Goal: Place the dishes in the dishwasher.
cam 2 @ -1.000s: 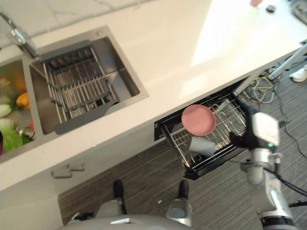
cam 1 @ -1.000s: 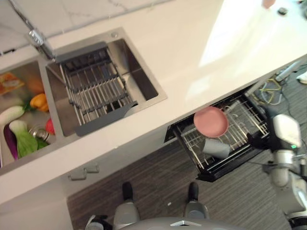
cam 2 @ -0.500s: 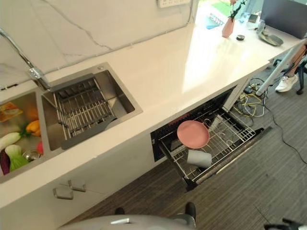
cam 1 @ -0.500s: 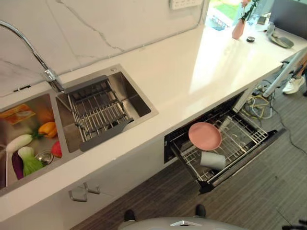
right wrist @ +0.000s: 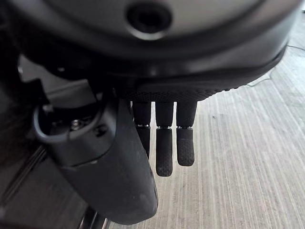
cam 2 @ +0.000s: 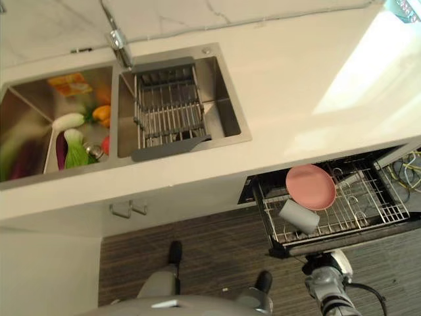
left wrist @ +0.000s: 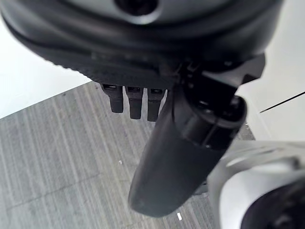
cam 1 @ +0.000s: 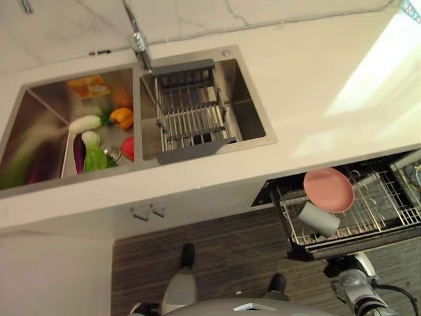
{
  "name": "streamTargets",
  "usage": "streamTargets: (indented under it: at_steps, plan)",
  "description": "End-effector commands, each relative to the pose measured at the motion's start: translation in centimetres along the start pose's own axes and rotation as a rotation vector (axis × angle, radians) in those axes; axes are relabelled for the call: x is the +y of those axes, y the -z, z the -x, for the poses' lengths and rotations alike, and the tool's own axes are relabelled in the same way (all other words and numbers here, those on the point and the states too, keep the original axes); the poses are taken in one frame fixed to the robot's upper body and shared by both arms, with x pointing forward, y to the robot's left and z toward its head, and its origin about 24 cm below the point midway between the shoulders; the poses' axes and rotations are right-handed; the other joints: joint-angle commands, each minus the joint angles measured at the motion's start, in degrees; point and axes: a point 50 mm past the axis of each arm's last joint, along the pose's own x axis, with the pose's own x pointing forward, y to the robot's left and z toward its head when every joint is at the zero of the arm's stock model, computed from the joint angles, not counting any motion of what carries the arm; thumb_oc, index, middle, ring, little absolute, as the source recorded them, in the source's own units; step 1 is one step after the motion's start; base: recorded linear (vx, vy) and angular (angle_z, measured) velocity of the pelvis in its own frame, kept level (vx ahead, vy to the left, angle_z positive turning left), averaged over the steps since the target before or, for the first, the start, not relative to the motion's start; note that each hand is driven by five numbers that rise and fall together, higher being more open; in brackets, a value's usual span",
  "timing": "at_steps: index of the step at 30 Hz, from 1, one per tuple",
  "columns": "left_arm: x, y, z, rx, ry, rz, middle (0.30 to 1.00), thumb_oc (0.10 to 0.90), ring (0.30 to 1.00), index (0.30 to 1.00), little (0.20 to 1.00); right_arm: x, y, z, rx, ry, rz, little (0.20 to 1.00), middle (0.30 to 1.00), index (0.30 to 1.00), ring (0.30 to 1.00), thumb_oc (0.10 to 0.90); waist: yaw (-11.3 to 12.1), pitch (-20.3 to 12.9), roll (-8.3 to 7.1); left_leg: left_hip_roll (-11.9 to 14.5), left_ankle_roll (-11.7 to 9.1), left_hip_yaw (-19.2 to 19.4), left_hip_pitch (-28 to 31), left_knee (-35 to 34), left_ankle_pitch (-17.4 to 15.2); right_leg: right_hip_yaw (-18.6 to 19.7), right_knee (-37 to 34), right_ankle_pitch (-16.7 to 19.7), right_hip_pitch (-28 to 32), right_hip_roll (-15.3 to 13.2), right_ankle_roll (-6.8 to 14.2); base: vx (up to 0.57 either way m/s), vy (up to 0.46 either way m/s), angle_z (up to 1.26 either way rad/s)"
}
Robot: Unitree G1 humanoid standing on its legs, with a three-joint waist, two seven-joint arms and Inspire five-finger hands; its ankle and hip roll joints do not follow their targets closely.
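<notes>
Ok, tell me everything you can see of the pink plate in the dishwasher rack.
The pink plate is round, plain and matte, plastic or ceramic by its look, with a shallow raised rim. It sits in the pulled-out wire rack of the dishwasher under the white counter, towards the rack's left rear, leaning tilted rather than flat, its face turned up. A grey cup lies on its side just in front of it, close to its edge. No hand touches it.

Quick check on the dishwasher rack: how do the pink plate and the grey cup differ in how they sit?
The pink plate is round and shallow, leaning with its face showing; the grey cup is taller, lying on its side. The plate sits toward the rack's counter side, the cup nearer its front edge, touching or overlapping the plate's rim. Both rest in the pulled-out dishwasher rack.
</notes>
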Motion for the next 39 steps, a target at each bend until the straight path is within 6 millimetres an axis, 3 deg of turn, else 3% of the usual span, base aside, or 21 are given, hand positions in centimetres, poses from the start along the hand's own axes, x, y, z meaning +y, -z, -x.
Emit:
streamTargets:
  at_steps: [1, 6, 8, 12, 15, 18, 19, 20, 21, 22, 23, 24, 25, 28, 31, 32, 34, 35, 37, 39]
  plan:
    - [0.4, -2.9, -0.2, -0.060, -0.019, 0.002, 0.900, 0.800, 0.900, 0.900, 0.900, -1.5, -8.7, 0.0, -0.351, 0.005, 0.034, 0.300, 0.300, 0.300, 0.300, 0.400, 2.2, -0.2, 1.57, -0.5, -0.3, 1.4, 1.3, 0.1, -7.9, -0.1, 1.1, -0.4, -0.3, -1.3, -0.3, -0.01, -0.004, 0.47]
    - [0.9, -3.5, -0.2, -0.092, -0.030, 0.007, 0.900, 0.800, 0.900, 0.900, 0.900, -3.9, -16.2, 1.8, -0.612, 0.097, 0.044, 0.300, 0.300, 0.300, 0.300, 0.400, 6.2, 1.0, 2.43, -1.2, -0.4, -1.4, -1.5, 0.1, -7.0, -3.8, 1.1, -0.8, 0.3, -1.6, -0.4, 0.00, 0.010, 0.37]
    - [1.2, -3.4, -0.2, -0.084, -0.037, 0.022, 0.900, 0.800, 0.900, 0.900, 0.900, -5.9, -20.2, 3.7, -0.772, 0.179, 0.039, 0.300, 0.300, 0.300, 0.300, 0.400, 7.4, 1.7, 2.38, -1.2, -0.6, -2.2, -2.4, 0.1, -6.8, -5.0, 1.1, -0.9, 0.5, -1.6, -0.5, 0.06, -0.014, 0.65]
    - [1.7, -3.7, -0.2, -0.112, -0.050, 0.115, 0.900, 0.800, 0.900, 0.900, 0.900, -9.3, -25.8, 7.7, -1.027, 0.332, 0.005, 0.300, 0.300, 0.300, 0.300, 0.400, 9.5, 2.1, 1.49, -1.0, -0.9, -3.2, -3.2, 0.1, -7.9, -5.4, 1.1, -2.4, 1.0, -0.9, -0.5, 0.07, -0.025, 0.36]
    - [2.2, -4.0, -0.2, -0.122, -0.038, 0.141, 0.900, 0.800, 0.900, 0.900, 0.900, -9.5, -27.9, 9.7, -1.135, 0.374, 0.021, 0.300, 0.300, 0.300, 0.300, 0.400, 10.2, 2.1, 0.45, -1.0, -0.9, -3.1, -3.1, 0.1, -8.0, -5.7, 1.1, -2.4, 1.1, -0.9, -0.5, 0.05, 0.005, 0.19]
    - [2.2, -3.8, -0.3, -0.095, -0.017, 0.167, 0.900, 0.800, 0.900, 0.900, 0.900, -7.1, -28.0, 9.9, -1.161, 0.315, 0.154, 0.300, 0.300, 0.300, 0.300, 0.400, 9.8, 1.7, -0.77, -0.8, -0.8, -2.5, -2.6, 0.1, -8.5, -5.4, 1.2, -2.4, 1.3, -0.9, -0.5, 0.05, 0.007, -0.03]
    - [2.2, -3.8, -0.3, -0.095, -0.017, 0.167, 0.900, 0.800, 0.900, 0.900, 0.900, -7.1, -28.0, 9.9, -1.161, 0.315, 0.154, 0.300, 0.300, 0.300, 0.300, 0.400, 9.8, 1.7, -0.77, -0.8, -0.8, -2.5, -2.6, 0.1, -8.5, -5.4, 1.2, -2.4, 1.3, -0.9, -0.5, -0.02, 0.051, -0.07]
    - [2.1, -4.1, -0.3, -0.099, -0.006, 0.182, 0.900, 0.800, 0.900, 0.900, 0.900, -4.9, -26.5, 8.9, -1.122, 0.247, 0.289, 0.300, 0.300, 0.300, 0.300, 0.400, 9.2, 1.4, -1.36, -1.3, -0.2, -2.3, -2.7, 0.1, -7.6, -5.9, 1.4, -1.2, 1.0, -1.5, -0.8, 0.00, 0.044, -0.06]
    - [1.7, -4.5, -0.3, -0.113, 0.012, 0.162, 0.900, 0.800, 0.900, 0.900, 0.900, -1.3, -22.9, 6.8, -1.010, 0.113, 0.425, 0.300, 0.300, 0.300, 0.300, 0.400, 8.3, 0.8, -1.92, -1.2, -0.2, -1.8, -2.0, 0.1, -8.0, -5.8, 1.6, -1.3, 1.2, -1.6, -0.7, 0.00, 0.044, -0.06]
    - [1.7, -4.5, -0.3, -0.113, 0.012, 0.162, 0.900, 0.800, 0.900, 0.900, 0.900, -1.3, -22.9, 6.8, -1.010, 0.113, 0.425, 0.300, 0.300, 0.300, 0.300, 0.400, 8.3, 0.8, -1.92, -1.2, -0.2, -1.8, -2.0, 0.1, -8.0, -5.8, 1.6, -1.3, 1.2, -1.6, -0.7, 0.06, -0.008, -0.08]
    - [1.6, -4.7, -0.3, -0.119, 0.018, 0.173, 0.900, 0.800, 0.900, 0.900, 0.900, 0.2, -20.7, 5.9, -0.947, 0.043, 0.461, 0.479, 0.479, 0.479, 0.479, 0.519, 7.8, 0.4, -2.17, -1.1, -0.1, -1.6, -1.6, 0.1, -8.2, -5.7, 1.8, -1.4, 1.3, -1.6, -0.7, 0.05, -0.013, -0.16]
    - [1.5, -4.9, -0.3, -0.121, 0.017, 0.197, 0.900, 0.800, 0.900, 0.900, 0.900, 2.9, -16.1, 4.6, -0.818, -0.091, 0.509, 0.900, 0.900, 0.900, 0.900, 0.800, 6.7, -0.1, -2.57, -0.9, -0.1, -1.2, -0.9, 0.1, -8.5, -5.6, 2.2, -1.7, 1.5, -1.7, -0.6, 0.05, -0.013, -0.19]
    - [1.5, -4.9, -0.3, -0.121, 0.017, 0.197, 0.900, 0.800, 0.900, 0.900, 0.900, 2.9, -16.1, 4.6, -0.818, -0.091, 0.509, 0.900, 0.900, 0.900, 0.900, 0.800, 6.7, -0.1, -2.59, -0.9, -0.1, -1.2, -0.9, 0.1, -8.5, -5.6, 2.2, -1.7, 1.5, -1.7, -0.6, 0.04, -0.003, -0.07]
    - [1.3, -5.6, -0.3, -0.134, 0.027, 0.197, 0.900, 0.800, 0.900, 0.900, 0.900, 5.3, -8.9, 3.2, -0.590, -0.235, 0.543, 0.900, 0.900, 0.900, 0.900, 0.800, 4.7, -0.2, -2.94, -0.7, -0.2, -0.6, 0.4, 0.1, -8.6, -5.1, 3.0, -2.0, 1.8, -1.8, -0.6, 0.01, 0.024, 0.03]
    - [1.1, -5.8, -0.2, -0.142, 0.048, 0.129, 0.900, 0.800, 0.900, 0.900, 0.900, 6.0, -0.3, 2.4, -0.272, -0.326, 0.529, 0.900, 0.900, 0.900, 0.900, 0.800, 2.4, -1.6, -3.39, -1.6, 0.4, -0.3, 1.8, 0.1, -9.5, -5.2, 4.0, -0.7, 2.9, -2.9, 0.4, 0.06, 0.114, -0.04]
    - [1.4, -5.9, -0.2, -0.156, 0.061, 0.139, 0.900, 0.800, 0.900, 0.900, 0.900, 5.7, 4.0, 2.7, -0.096, -0.354, 0.483, 0.900, 0.900, 0.900, 0.900, 0.800, 0.8, -2.6, -3.41, -2.9, 1.3, -0.6, 3.0, 0.1, -10.1, -4.9, 6.0, 0.5, 3.5, -4.0, 0.7, 0.07, 0.146, 0.03]
    - [1.4, -5.9, -0.2, -0.156, 0.061, 0.138, 0.900, 0.800, 0.900, 0.900, 0.900, 5.7, 4.0, 2.7, -0.096, -0.354, 0.483, 0.900, 0.900, 0.900, 0.900, 0.800, 0.8, -2.6, -3.44, -2.9, 1.3, -0.6, 3.1, 0.1, -10.1, -5.0, 6.1, 0.5, 3.5, -4.1, 0.7, 0.06, 0.116, 0.08]
    - [1.8, -5.9, -0.2, -0.164, 0.056, 0.146, 0.900, 0.800, 0.900, 0.900, 0.900, 5.4, 7.1, 3.2, 0.028, -0.372, 0.467, 0.900, 0.900, 0.900, 0.900, 0.800, -0.3, -3.4, -3.36, -4.4, 2.4, -1.1, 4.5, 0.3, -10.9, -4.1, 9.3, 2.6, 3.8, -5.6, 0.7, 0.10, 0.197, 0.25]
    - [2.0, -5.9, -0.2, -0.174, 0.051, 0.144, 0.900, 0.800, 0.900, 0.900, 0.900, 4.7, 9.0, 3.4, 0.129, -0.361, 0.422, 0.900, 0.900, 0.900, 0.900, 0.800, -1.4, -3.6, -3.34, -6.5, 3.9, -1.7, 6.2, 0.5, -11.6, -1.1, 14.4, 6.6, 3.0, -7.5, 0.6, 0.12, 0.261, 0.39]
    - [2.1, -6.1, -0.2, -0.183, 0.047, 0.144, 0.900, 0.800, 0.900, 0.900, 0.900, 3.9, 9.7, 3.2, 0.203, -0.323, 0.334, 0.900, 0.900, 0.900, 0.900, 0.800, -2.1, -3.5, -2.76, -8.4, 5.5, -2.6, 7.5, 0.7, -11.9, 3.9, 20.4, 12.9, 0.9, -8.9, 0.8, 0.09, 0.262, 0.45]
